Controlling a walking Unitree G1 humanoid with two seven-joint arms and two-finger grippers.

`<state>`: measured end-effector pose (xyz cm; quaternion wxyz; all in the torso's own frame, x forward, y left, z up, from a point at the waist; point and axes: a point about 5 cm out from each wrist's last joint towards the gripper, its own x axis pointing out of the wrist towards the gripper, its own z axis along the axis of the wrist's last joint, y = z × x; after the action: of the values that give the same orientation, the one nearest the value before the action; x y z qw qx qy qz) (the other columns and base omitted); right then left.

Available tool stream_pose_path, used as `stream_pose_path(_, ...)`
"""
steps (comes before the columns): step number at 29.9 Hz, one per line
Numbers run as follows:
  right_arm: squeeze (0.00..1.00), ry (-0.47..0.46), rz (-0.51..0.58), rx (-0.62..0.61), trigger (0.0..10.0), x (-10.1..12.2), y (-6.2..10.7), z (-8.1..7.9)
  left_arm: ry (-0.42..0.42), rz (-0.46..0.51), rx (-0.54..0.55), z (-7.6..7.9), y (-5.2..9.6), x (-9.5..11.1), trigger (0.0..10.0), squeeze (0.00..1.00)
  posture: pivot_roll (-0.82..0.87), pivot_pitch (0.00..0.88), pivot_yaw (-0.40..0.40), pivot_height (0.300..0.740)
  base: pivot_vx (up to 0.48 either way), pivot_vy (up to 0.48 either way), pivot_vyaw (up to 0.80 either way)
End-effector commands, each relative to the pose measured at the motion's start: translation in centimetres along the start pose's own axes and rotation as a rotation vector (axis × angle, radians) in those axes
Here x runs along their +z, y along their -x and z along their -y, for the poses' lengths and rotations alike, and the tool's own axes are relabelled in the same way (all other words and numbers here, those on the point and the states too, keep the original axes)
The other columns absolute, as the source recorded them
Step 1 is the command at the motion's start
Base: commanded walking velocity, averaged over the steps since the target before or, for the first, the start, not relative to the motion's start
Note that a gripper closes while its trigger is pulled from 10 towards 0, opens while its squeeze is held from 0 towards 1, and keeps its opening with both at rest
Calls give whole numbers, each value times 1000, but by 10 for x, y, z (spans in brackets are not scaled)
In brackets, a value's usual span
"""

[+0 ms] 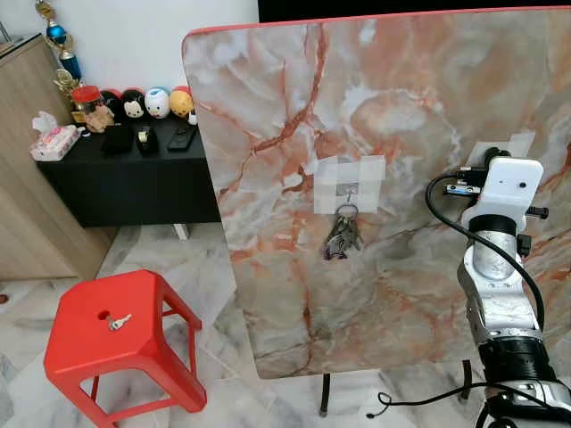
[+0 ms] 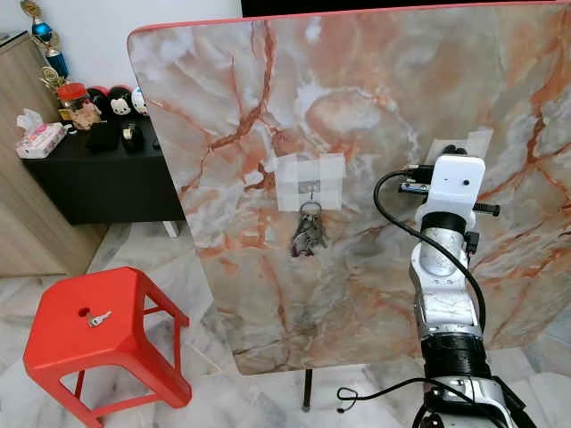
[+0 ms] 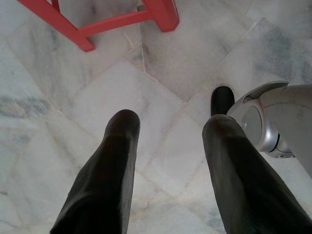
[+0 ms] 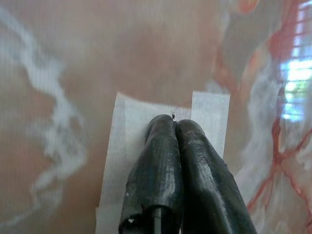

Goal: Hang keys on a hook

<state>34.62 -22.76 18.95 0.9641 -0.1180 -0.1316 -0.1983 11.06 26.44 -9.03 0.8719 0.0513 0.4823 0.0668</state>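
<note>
A bunch of keys [image 1: 342,235] hangs on the left taped hook [image 1: 351,188] while the right end effector [image 4: 174,127], pressed shut, touches the right tape patch [image 4: 126,146]; a single key [image 1: 119,321] waits on the red stool [image 1: 80,352].

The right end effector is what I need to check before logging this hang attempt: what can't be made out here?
- Right end effector: in the right wrist view the fingers are pressed together against a taped patch, hiding any hook or key.
- In the left eye view the wrist housing covers that patch.
- Key on the red stool: too small to tell its type.
</note>
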Motion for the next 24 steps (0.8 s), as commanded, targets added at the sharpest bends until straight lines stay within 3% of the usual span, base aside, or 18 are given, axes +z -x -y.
stream_pose_path(1,0,20,-21,22,10000,-3,0,-3,-5,-14,19,-7,2,-3,10000,0,142,0,43,740,0,0,0)
stream_pose_path(24,0,34,-74,119,10000,-12,8,-17,-9,-14,23,-8,2,-3,10000,0,143,0,45,740,0,0,0)
